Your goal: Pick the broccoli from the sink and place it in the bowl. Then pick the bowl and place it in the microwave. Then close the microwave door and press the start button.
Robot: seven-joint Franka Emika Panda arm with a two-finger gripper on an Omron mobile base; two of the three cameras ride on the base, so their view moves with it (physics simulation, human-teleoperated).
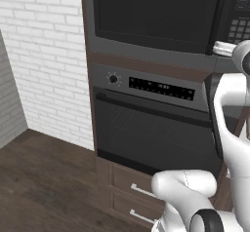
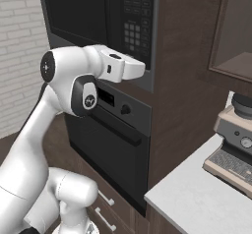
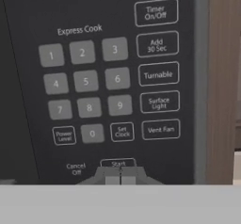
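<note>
The black microwave (image 1: 156,11) sits high in the cabinet, and the microwave door (image 2: 74,12) is closed flat against it. Its keypad (image 3: 84,82) faces my hand. My gripper (image 3: 120,177) is shut with nothing in it. Its two fingertips are pressed together at the lower edge of the Start button (image 3: 118,164), right of the Cancel/Off label. From the right base view my hand (image 2: 125,69) reaches to the lower part of the keypad (image 2: 132,34). The broccoli, the bowl and the sink are out of view.
Below the microwave is a black oven (image 1: 146,128) with a round knob (image 1: 113,79) and a bar handle. Wooden drawers (image 1: 132,192) are under it. A white brick wall (image 1: 44,55) stands to the left. A coffee machine (image 2: 236,149) rests on the grey counter (image 2: 192,198) to the right.
</note>
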